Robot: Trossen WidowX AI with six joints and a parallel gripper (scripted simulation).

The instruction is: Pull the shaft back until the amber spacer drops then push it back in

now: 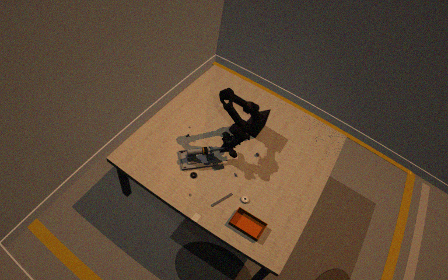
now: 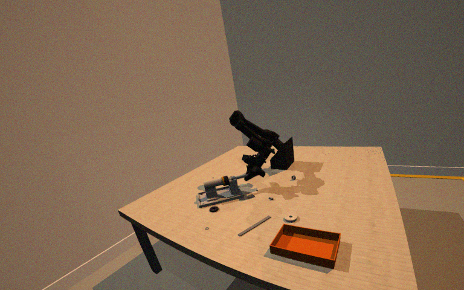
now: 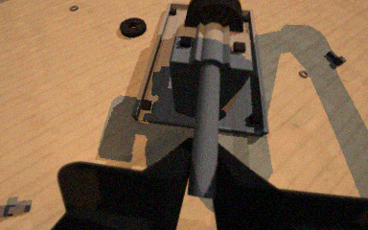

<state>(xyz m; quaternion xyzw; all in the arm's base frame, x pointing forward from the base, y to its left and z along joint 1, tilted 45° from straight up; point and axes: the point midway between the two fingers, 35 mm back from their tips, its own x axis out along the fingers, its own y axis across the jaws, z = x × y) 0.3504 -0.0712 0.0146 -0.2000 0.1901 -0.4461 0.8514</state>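
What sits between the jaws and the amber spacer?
The grey bearing block, with the shaft running through it; the exterior view shows this.
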